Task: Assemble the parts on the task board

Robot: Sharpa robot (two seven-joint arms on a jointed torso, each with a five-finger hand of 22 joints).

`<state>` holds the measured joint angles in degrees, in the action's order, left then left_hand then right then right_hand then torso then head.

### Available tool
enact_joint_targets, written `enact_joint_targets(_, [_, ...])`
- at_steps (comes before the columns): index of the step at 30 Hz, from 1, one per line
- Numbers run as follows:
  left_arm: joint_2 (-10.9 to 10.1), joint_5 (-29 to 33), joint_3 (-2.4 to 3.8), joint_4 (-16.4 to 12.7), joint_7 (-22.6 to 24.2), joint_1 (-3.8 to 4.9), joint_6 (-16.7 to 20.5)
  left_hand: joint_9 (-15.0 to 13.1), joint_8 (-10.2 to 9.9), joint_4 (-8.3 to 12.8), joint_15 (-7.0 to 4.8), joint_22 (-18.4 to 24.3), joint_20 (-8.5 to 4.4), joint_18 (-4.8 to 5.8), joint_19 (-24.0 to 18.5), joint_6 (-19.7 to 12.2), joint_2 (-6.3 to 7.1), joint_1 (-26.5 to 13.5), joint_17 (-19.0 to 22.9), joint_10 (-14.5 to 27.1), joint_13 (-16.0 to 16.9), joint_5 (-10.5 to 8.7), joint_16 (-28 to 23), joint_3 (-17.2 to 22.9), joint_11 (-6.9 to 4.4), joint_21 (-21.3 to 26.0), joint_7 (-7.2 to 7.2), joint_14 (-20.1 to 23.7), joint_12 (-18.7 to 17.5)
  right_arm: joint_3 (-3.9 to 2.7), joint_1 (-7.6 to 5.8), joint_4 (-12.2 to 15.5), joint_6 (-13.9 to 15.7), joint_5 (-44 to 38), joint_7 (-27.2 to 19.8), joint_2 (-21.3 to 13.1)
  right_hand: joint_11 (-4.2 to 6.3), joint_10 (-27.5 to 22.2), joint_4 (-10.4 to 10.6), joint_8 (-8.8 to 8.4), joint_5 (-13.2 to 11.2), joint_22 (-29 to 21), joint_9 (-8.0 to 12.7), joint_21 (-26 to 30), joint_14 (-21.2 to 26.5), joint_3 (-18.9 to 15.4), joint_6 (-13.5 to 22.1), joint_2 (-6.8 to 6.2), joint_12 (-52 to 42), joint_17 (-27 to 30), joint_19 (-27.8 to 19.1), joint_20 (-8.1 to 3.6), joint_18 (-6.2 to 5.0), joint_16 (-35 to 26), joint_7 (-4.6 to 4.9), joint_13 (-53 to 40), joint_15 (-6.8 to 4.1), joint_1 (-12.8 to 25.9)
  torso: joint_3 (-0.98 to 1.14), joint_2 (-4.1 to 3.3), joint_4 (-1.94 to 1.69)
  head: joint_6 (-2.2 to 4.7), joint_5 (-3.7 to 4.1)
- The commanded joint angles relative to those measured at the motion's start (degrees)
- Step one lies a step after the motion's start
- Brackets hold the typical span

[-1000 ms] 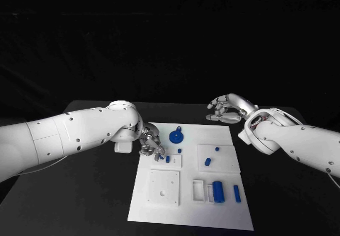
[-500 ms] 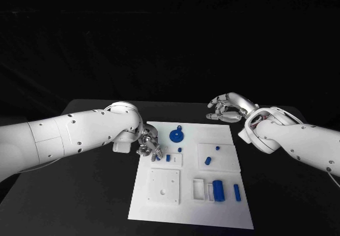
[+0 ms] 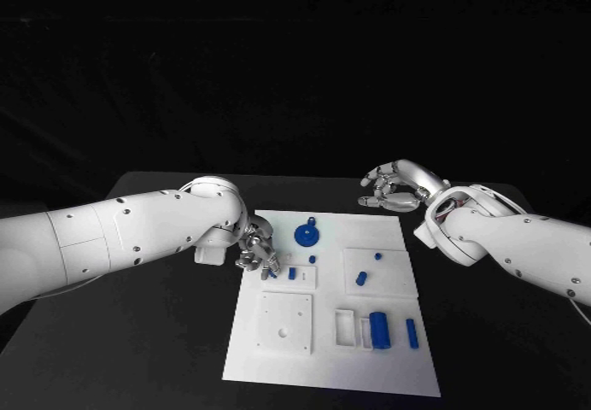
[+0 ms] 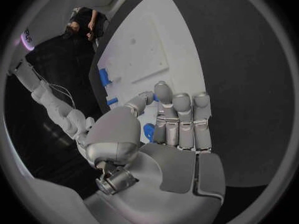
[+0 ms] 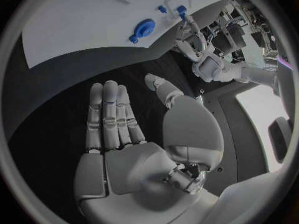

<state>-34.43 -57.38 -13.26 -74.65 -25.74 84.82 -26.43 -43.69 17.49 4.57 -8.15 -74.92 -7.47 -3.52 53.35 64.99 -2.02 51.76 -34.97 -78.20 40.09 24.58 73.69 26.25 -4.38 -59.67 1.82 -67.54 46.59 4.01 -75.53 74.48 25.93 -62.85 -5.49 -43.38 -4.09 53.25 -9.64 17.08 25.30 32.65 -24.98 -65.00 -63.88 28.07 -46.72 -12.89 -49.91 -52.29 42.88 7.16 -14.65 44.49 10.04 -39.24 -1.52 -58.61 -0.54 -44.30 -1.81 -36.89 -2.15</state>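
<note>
**Q:** What occupies the 9 o'clock side of the table?

**A:** The left hand (image 3: 256, 250) sits over the left edge of the task board (image 3: 326, 376), fingers pointing down and drawn close together. A small blue part (image 3: 267, 274) lies at its fingertips; in the left wrist view (image 4: 176, 134) a blue piece (image 4: 149, 132) shows between thumb and fingers, though whether it is truly pinched cannot be told.

**Q:** And at the centre?

**A:** On the board, a round blue part with a tab (image 3: 307, 232) lies toward 12 o'clock. Below it sit a small blue dot (image 3: 312, 260) and a short blue peg (image 3: 292, 274) on a small white plate. A square white plate with a hole (image 3: 284, 324) lies toward 7 o'clock. Toward 3 o'clock a raised white plate carries a blue peg (image 3: 361, 278) and a smaller blue piece (image 3: 377, 255). Toward 5 o'clock stand a blue cylinder (image 3: 381, 331) and a slim blue bar (image 3: 412, 335).

**Q:** And at 2 o'clock?

**A:** The right hand (image 3: 396, 190) hovers past the board's far right corner, apart from it, fingers loosely curled and holding nothing; the right wrist view (image 5: 134, 129) shows the fingers extended with the palm bare
</note>
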Motion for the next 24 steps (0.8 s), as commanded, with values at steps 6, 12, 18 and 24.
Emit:
enact_joint_targets(6, [0.1,-0.2,-0.07,-0.1,0.3,0.19,-0.3,-0.1,0.3,11.2,-0.20,-1.1,-6.18,0.64,0.0,0.3,-0.41,-0.3,-0.1,0.1,0.1,0.22,0.2,10.8,-0.36,-0.4,-0.24,-0.2,0.4,-0.01,0.03,0.0,-0.7,-0.1,-0.5,0.1,-0.04,-0.4,0.0,0.39,0.4,0.1,0.0,0.3,-0.3,-0.2,0.1,-0.08,-0.3,-0.1,0.0,0.55,-0.32,-0.3,0.32,0.1,0.04,0.5,0.01,0.00,0.00,0.03,-0.01])
enact_joint_targets(12, [0.3,-0.2,-0.32,0.1,0.4,0.16,0.0,-0.1,0.3,11.1,-0.20,-1.1,-6.17,0.63,0.0,0.3,-0.42,-0.3,-0.1,0.1,0.1,0.22,0.2,10.8,-0.36,-0.4,-0.24,-0.2,0.4,-0.01,0.04,0.0,-0.7,-0.1,-0.5,0.1,-0.04,-0.4,0.0,0.40,0.4,0.1,0.0,0.3,-0.4,-0.2,0.1,-0.08,-0.3,-0.1,0.0,0.56,-0.32,-0.3,0.32,0.1,0.04,0.5,0.01,-0.02,0.03,0.07,0.00])
enact_joint_targets(18, [0.5,-0.2,-0.37,-0.1,0.4,0.15,-0.3,-0.2,0.3,11.1,-0.21,-1.1,-6.17,0.61,0.0,0.3,-0.42,-0.3,-0.1,0.1,0.1,0.22,0.3,10.8,-0.36,-0.5,-0.24,-0.2,0.5,-0.01,0.05,0.0,-0.7,-0.1,-0.5,0.1,-0.04,-0.4,0.0,0.40,0.4,0.1,0.0,0.3,-0.4,-0.3,0.1,-0.07,-0.3,-0.1,0.0,0.57,-0.33,-0.3,0.32,0.2,0.04,0.5,0.03,0.01,0.02,-0.02,0.00])
enact_joint_targets(24, [0.6,-0.2,-0.37,-0.1,0.5,0.15,-0.6,-0.2,0.3,11.2,-0.21,-1.1,-6.17,0.60,0.0,0.3,-0.42,-0.3,-0.1,0.1,0.1,0.22,0.3,10.8,-0.37,-0.5,-0.25,-0.2,0.5,-0.01,0.08,-0.1,-0.7,-0.1,-0.5,0.2,-0.04,-0.4,0.0,0.40,0.4,0.2,0.0,0.3,-0.4,-0.3,0.1,-0.07,-0.3,-0.1,0.0,0.57,-0.34,-0.3,0.32,0.2,0.04,0.5,0.04,-0.01,0.02,-0.02,0.01])
